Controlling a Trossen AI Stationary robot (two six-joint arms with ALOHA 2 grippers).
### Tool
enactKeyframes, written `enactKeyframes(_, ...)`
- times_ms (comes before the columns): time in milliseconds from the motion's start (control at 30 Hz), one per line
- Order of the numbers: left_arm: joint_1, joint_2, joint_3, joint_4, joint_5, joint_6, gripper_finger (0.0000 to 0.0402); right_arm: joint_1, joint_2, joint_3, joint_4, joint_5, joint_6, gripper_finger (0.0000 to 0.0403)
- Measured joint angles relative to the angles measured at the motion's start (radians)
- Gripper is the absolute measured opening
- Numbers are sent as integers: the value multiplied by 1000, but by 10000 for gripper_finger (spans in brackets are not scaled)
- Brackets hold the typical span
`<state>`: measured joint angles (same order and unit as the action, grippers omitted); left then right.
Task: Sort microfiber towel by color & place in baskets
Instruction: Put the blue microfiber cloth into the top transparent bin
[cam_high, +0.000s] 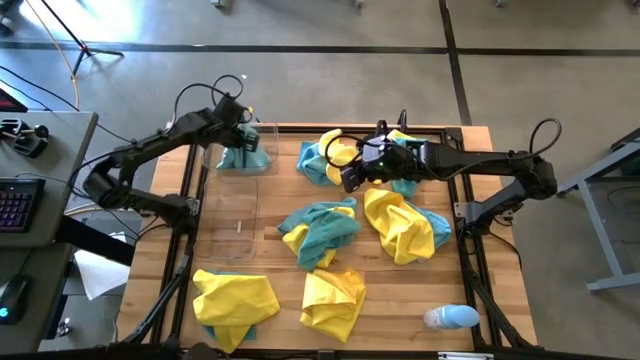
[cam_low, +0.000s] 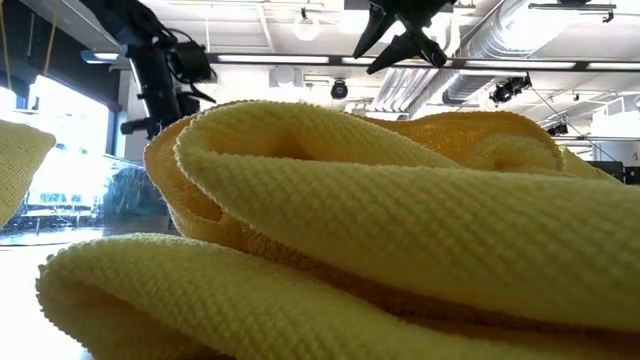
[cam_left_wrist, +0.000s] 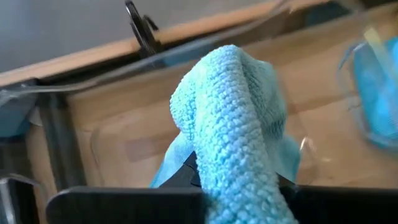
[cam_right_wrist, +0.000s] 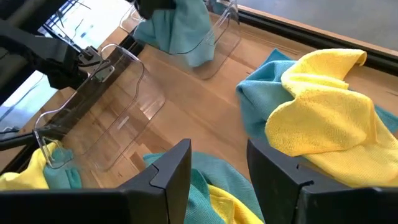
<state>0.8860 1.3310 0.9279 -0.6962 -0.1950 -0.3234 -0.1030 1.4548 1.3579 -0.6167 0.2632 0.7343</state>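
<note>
Tabletop (cam_high: 400, 285): a wooden surface inside a black frame; most of the towels are seen lying loose on it.
Loose towels: a yellow-and-teal heap (cam_high: 405, 225) near the middle right, a mixed teal and yellow heap (cam_high: 318, 232) at the centre, a yellow towel (cam_high: 333, 297) near the front, a yellow one over teal (cam_high: 232, 300) at the front left, and a mixed pile (cam_high: 325, 155) at the far edge, just beside the right arm.
Baskets: two clear bins are set at the left side; the far basket (cam_high: 262, 160) is shown with teal cloth in or above it, the near basket (cam_high: 235, 222) appears to hold nothing.
Left pincer (cam_high: 243, 135): clamped together on a teal towel (cam_left_wrist: 233, 118), which is held over the far basket.
Right pincer (cam_right_wrist: 217, 165): its jaws are held apart and nothing is gripped; it hovers above the mixed towels near the far middle of the tabletop.
Progress: judged early; at most one or two teal towels are binned, no yellow one is sorted, and the bulk is left to be done.
Hidden or unclear: the low view is filled by a yellow towel (cam_low: 400, 230), so the tabletop is blocked there; whether teal cloth already lies in the far basket under the held towel cannot be told; the count inside mixed heaps cannot be made out.
Small object (cam_high: 450, 317): a pale blue-and-white item lies at the front right, apart from the towels.
</note>
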Motion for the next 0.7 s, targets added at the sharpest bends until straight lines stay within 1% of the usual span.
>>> enactKeyframes(133,0,53,0,-4,32,45,30,-1,0,0,0,25,7,151)
enactKeyframes(267,0,78,0,-7,37,66,70,-1,0,0,-1,26,5,151)
enactKeyframes(433,0,62,0,-9,36,72,124,-1,0,0,-30,26,-36,151)
enactKeyframes(567,0,22,5,-26,36,66,151,-1,5,0,-128,75,-45,151)
enactKeyframes(700,0,-26,56,-66,28,63,164,-9,26,0,-277,95,-46,151)
